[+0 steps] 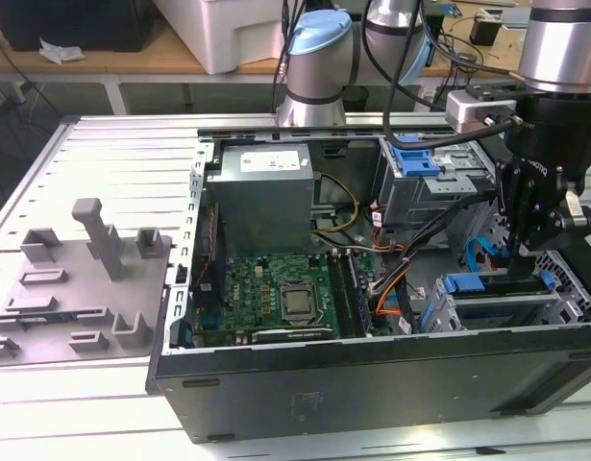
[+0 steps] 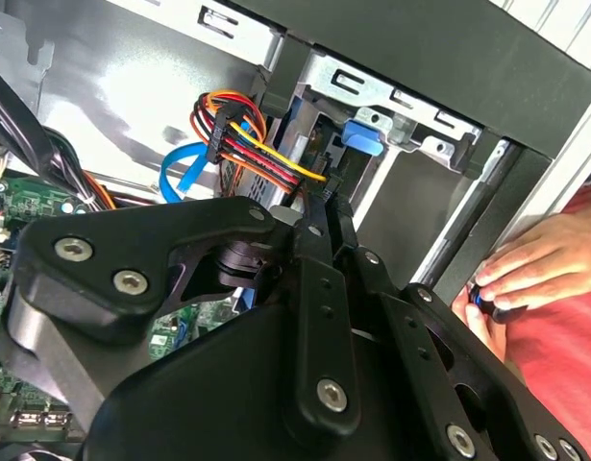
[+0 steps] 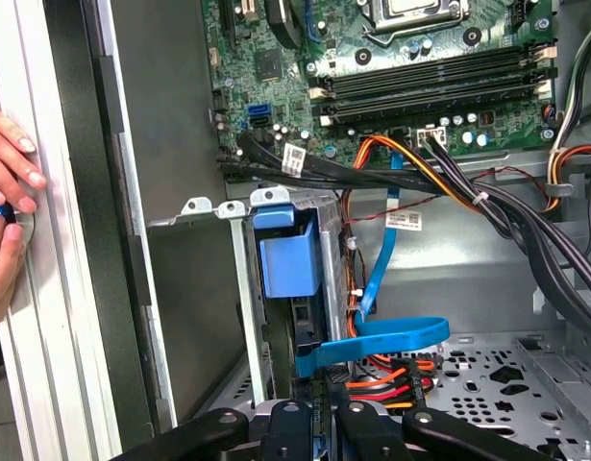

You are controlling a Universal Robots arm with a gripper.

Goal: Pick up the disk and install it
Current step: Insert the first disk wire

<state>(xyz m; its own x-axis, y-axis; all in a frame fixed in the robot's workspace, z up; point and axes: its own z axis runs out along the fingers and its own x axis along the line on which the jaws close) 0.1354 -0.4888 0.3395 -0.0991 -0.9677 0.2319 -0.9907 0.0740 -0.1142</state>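
The disk stands on edge inside the metal drive cage of the open computer case. Its blue carrier bracket shows at the cage mouth, and again as a blue bar in the exterior view. My gripper hangs straight over this cage at the exterior view's right. The fingers sit close together at the disk's near end. In the second wrist view they reach down to the cage by the blue tab. The contact point is hidden there behind the gripper itself.
A blue flat cable and a bundle of orange, red and yellow wires cross right beside the cage. A person's hands hold a small dark and blue object at the table's edge. The motherboard and a second drive cage lie inside the case.
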